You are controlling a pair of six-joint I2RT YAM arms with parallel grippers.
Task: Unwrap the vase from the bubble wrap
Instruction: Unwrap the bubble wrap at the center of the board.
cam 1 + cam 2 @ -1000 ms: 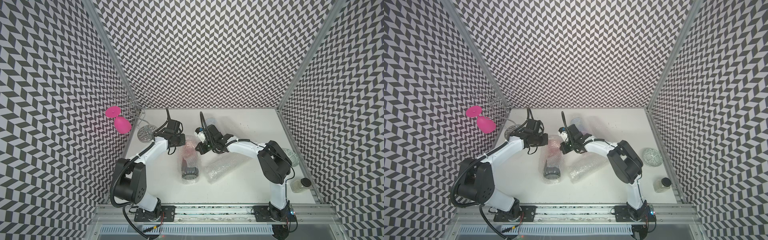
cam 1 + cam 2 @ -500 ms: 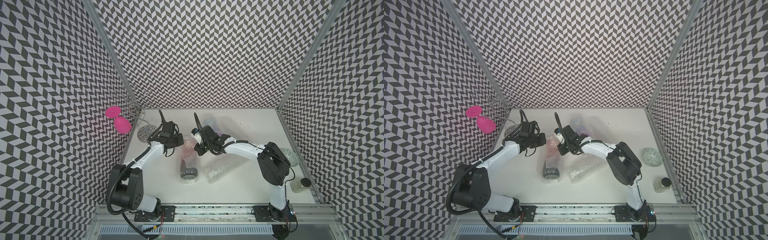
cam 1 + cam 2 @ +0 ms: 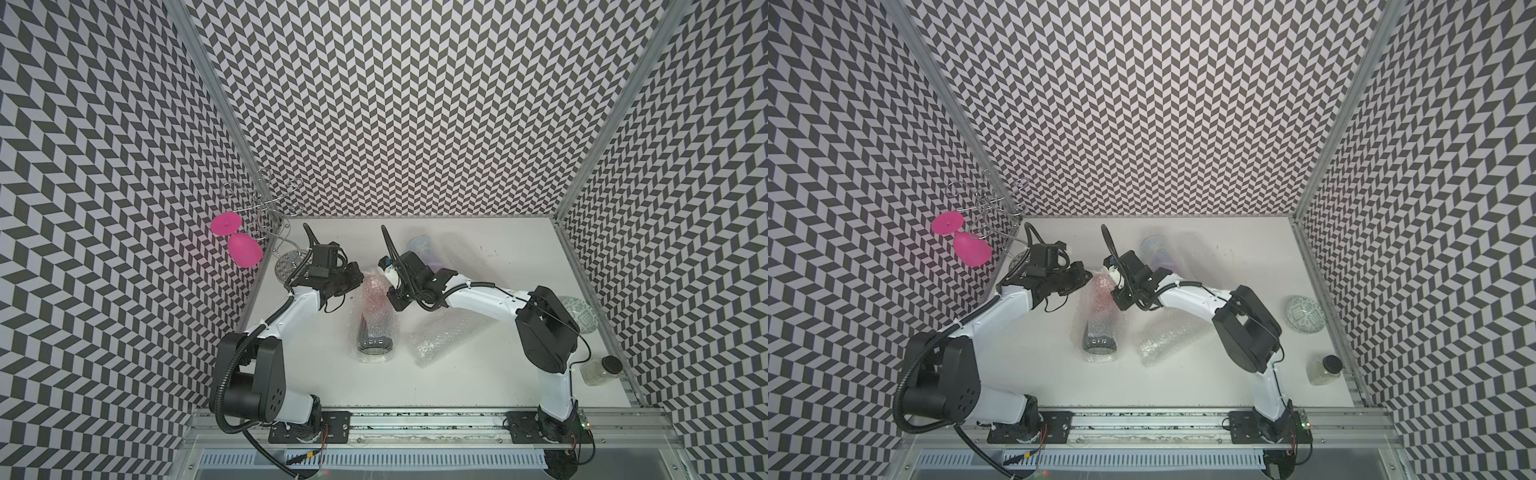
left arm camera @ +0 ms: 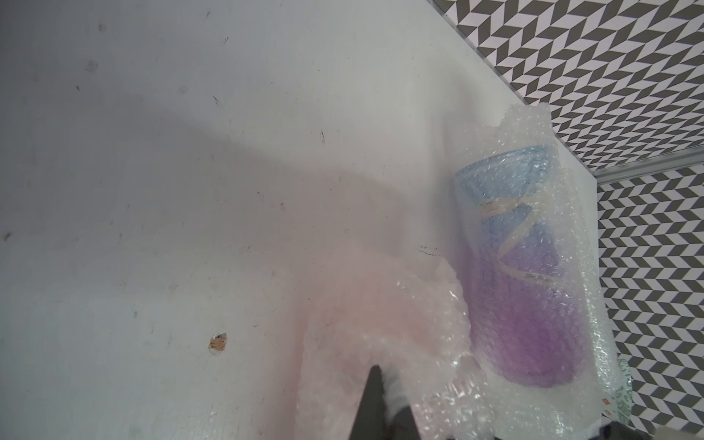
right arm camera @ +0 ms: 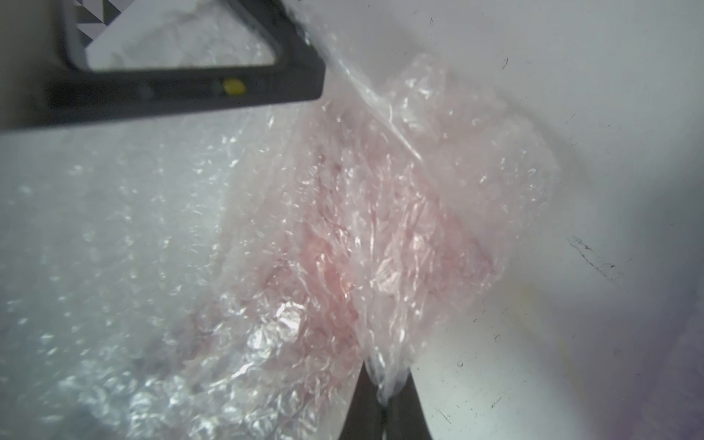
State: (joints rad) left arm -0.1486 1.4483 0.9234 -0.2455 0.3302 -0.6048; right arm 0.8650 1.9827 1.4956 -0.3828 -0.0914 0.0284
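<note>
A vase lies wrapped in bubble wrap (image 3: pixel 374 316) (image 3: pixel 1100 320) at mid-table in both top views. Its far end shows pink and its near end dark through the wrap. My left gripper (image 3: pixel 356 277) (image 4: pixel 381 396) is at the left of the bundle's far end, shut on a pinkish fold of bubble wrap (image 4: pixel 381 324). My right gripper (image 3: pixel 394 302) (image 5: pixel 385 400) is at the bundle's right side, shut on a thin flap of bubble wrap (image 5: pixel 381 266). The vase's own surface is hidden under the sheeting.
A second wrapped vase (image 3: pixel 420 249) (image 4: pixel 522 285), blue and purple, lies behind the right gripper. A loose bubble-wrap sheet (image 3: pixel 444 336) lies right of the bundle. A patterned bowl (image 3: pixel 581 313) and a jar (image 3: pixel 600 370) sit at the right edge. A pink glass (image 3: pixel 241 247) hangs on a wire rack at the back left.
Both grippers have shifted a little to the left with the wrap still pinched, and the bundle has slid slightly left with them.
</note>
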